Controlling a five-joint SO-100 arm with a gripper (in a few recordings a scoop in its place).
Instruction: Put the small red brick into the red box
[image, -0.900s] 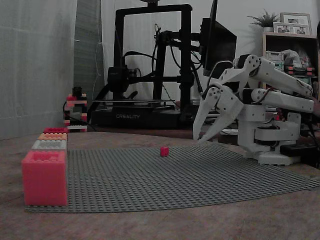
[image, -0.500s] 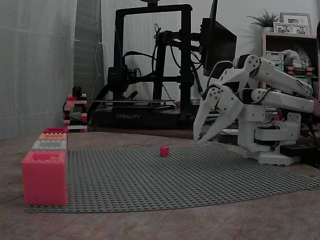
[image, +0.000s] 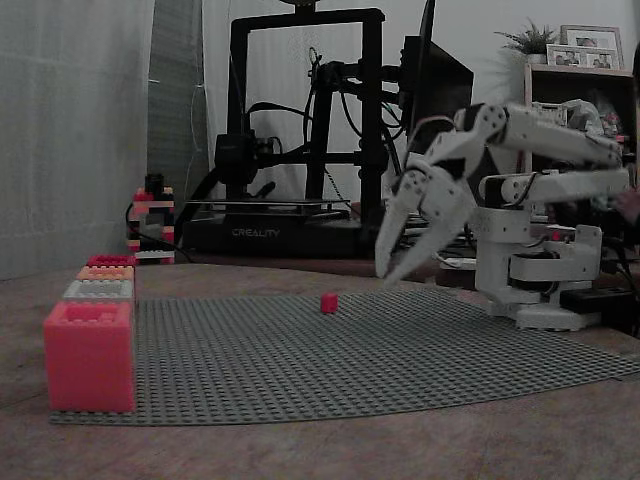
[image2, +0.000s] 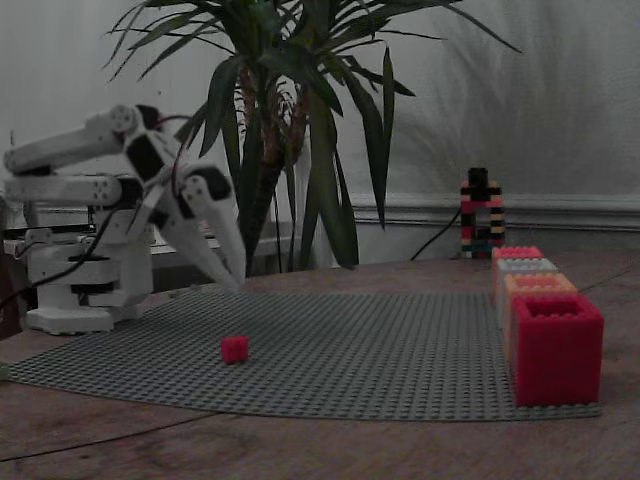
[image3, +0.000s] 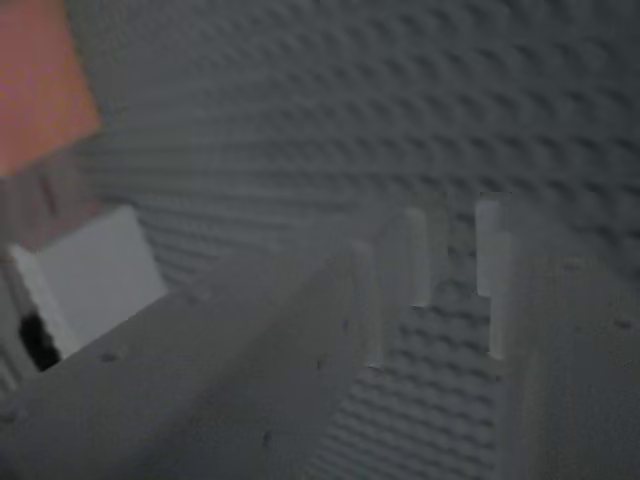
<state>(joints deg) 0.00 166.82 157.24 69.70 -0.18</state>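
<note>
The white plastic arm's two-finger gripper (image: 385, 268) hangs in the air with its long tapered fingers pointing down at a slant and closed together, nothing between them; another fixed view shows the same closed gripper (image2: 232, 277) above the mat's near-arm edge. In the wrist view the pale, blocky fingers (image3: 405, 270) stand over blurred rows of studs.

Below the gripper lies a wide grey studded baseplate (image: 400, 350), its surface a fine grid of bumps, resting on a dull brownish tabletop (image: 350, 445). Behind it in a fixed view stand a black metal-framed 3D printer (image: 300, 130) and a shelf with picture frames (image: 580, 60); the other side of the room has a tall green leafy palm (image2: 290, 100) against a pale wall.

The small red brick (image: 328, 302), a tiny bright cube-like toy piece, sits on the baseplate below the fingertips and a little ahead of them, apart from them. The red box (image2: 556, 347), deep and square, built of toy bricks with a studded rim, stands at the mat's far edge, well apart from the gripper, at the end of a row of paler boxes (image2: 525, 272).
</note>
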